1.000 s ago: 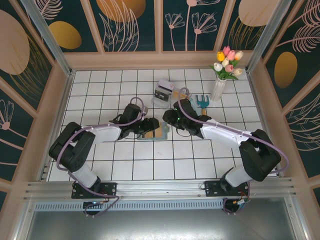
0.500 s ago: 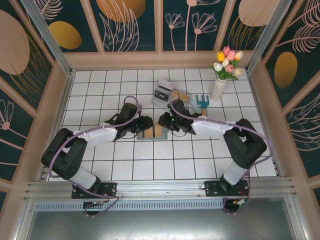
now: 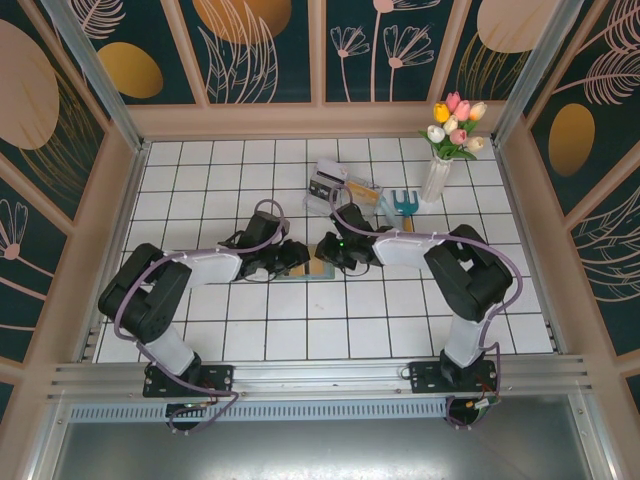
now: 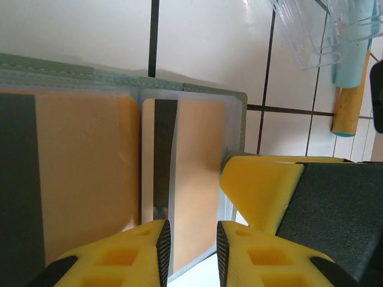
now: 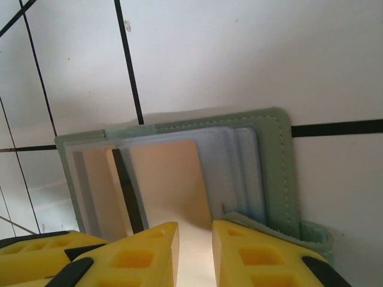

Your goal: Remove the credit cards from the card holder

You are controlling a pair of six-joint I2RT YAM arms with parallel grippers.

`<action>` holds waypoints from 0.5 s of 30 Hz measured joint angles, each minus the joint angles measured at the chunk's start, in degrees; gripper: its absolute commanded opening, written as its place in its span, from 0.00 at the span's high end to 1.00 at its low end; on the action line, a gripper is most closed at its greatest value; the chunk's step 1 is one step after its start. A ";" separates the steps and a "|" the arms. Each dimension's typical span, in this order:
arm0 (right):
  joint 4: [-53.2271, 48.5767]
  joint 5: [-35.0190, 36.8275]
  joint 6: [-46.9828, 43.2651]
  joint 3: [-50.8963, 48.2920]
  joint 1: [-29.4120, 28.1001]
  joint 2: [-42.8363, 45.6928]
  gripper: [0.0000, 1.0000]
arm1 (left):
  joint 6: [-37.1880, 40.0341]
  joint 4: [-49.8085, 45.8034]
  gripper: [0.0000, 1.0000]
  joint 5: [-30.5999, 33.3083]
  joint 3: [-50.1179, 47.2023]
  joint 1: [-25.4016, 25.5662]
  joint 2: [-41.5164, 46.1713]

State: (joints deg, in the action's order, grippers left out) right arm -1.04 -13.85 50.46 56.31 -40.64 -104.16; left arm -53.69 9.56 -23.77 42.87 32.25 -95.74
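The card holder [image 3: 320, 268], a grey-green bifold, lies open on the white tiles between my two grippers. Its clear sleeves hold tan-orange credit cards [image 4: 84, 173] with black stripes. In the left wrist view the holder's green edge [image 4: 60, 63] runs along the top. My left gripper [image 4: 190, 245] has its jaws a narrow gap apart over the lower edge of a sleeved card [image 4: 197, 179]. My right gripper [image 5: 195, 251] also has its jaws slightly apart, at the near edge of a card [image 5: 167, 173] in the holder [image 5: 278, 173]. One right fingertip [image 4: 257, 188] shows beside the left jaws.
A clear plastic tray [image 3: 330, 200] stands just behind the holder. To its right lie a teal garden fork with an orange handle [image 3: 403, 203] and a white vase of tulips [image 3: 437, 175]. Panelled walls enclose the tiled floor.
Both grippers have come together onto the card holder and their jaws have narrowed. The right arm's elbow has swung left and folded closer in.
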 measured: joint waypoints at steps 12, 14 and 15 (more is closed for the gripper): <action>-2.40 0.72 -0.42 1.84 0.07 -0.92 0.76 | 1.77 -4.00 0.70 2.60 1.11 0.00 -1.05; -2.43 0.74 -0.42 1.84 0.07 -0.92 0.76 | 1.97 -4.26 0.70 3.08 1.18 0.00 -1.29; -2.43 0.76 -0.42 1.84 0.07 -0.94 0.76 | 1.99 -4.26 0.70 3.08 1.18 0.00 -1.33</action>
State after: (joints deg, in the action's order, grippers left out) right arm -3.46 -13.08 50.04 58.15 -40.58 -105.10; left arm -51.70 5.30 -20.69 44.05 32.25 -97.08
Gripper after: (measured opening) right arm 0.237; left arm 0.302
